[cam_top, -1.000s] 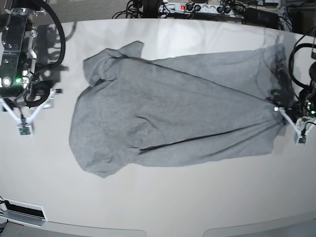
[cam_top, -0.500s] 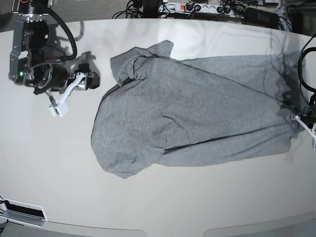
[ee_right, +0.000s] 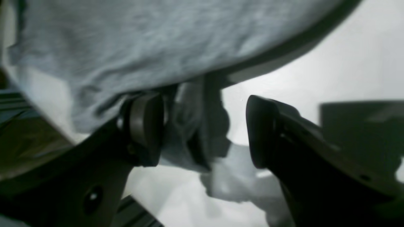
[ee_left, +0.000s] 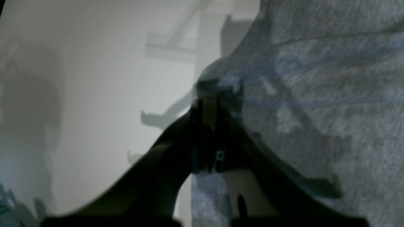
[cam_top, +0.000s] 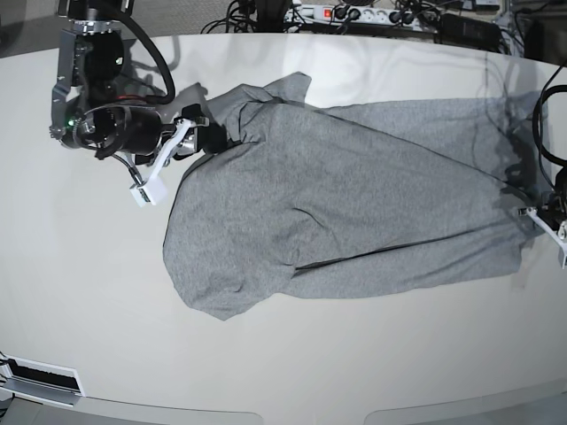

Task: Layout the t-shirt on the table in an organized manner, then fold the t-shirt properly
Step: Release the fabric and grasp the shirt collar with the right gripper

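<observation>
grey t-shirt [cam_top: 354,204] — left fingers [ee_left: 205,107] pinch its edge, right fingers [ee_right: 145,129] spread wide.

I'm seeing even overhead light glaring softly off the glossy surface [cam_top: 89,292], whose edges are bowing with lens distortion. Both wrist views are looking dim and blurred, with dark shadows falling beside the t-shirt [cam_top: 337,204].

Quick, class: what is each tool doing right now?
Left tool: shut on the heather-grey cotton t-shirt, pinching its edge.
Right tool: open, jaws apart around a bunched fold of the shirt, not gripping.
</observation>
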`<state>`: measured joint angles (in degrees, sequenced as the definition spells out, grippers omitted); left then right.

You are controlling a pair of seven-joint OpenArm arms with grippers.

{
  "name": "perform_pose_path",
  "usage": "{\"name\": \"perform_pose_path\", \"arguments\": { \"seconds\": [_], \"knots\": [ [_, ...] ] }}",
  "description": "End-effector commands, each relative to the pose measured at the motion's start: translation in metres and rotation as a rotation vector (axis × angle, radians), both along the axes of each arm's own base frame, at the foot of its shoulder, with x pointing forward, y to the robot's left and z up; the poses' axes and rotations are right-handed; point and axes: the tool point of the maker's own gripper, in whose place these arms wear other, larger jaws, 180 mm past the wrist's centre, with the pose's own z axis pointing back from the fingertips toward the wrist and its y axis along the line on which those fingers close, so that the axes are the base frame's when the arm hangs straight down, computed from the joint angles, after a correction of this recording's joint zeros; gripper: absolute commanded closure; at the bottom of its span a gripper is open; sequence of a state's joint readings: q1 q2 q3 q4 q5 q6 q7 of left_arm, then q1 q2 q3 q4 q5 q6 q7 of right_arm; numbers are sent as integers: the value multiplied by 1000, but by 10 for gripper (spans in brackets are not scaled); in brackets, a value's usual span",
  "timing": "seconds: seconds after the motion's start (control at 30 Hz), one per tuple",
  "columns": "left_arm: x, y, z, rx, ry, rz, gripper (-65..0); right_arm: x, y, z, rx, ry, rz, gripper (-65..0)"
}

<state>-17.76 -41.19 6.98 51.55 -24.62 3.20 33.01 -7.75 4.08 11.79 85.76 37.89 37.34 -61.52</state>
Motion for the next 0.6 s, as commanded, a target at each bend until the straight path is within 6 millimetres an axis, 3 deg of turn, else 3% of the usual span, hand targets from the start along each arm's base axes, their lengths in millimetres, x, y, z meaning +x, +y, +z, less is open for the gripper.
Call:
{"name": "perform_pose_path", "arguments": {
  "seconds": [0.0, 0.1, 0.23, 0.3, 0.37, 0.47, 0.57],
  "knots": [
    [10, 15, 22, 33, -49, 9, 0, 13, -2, 11, 10, -53, -18, -415],
    [10, 15, 22, 32, -50, 10, 0, 14, 0, 11, 13, -57, -13, -415],
    [10, 14, 22, 28, -51, 10, 0, 4, 13, 2, -6, -27, 51, -332],
    [10, 13, 21, 24, -49, 4, 0, -1, 24, -2, 4, -14, 88, -323],
    [10, 11, 20, 18, -41, -10, 0, -5, 33, -2, 11, -23, 137, -237],
    [9, 11, 19, 17, -35, -9, 0, -6, 38, 2, 9, -16, 187, 0],
    [9, 11, 19, 16, -32, -8, 0, -12, 32, 13, -4, 9, 243, 0]
  ]
}}
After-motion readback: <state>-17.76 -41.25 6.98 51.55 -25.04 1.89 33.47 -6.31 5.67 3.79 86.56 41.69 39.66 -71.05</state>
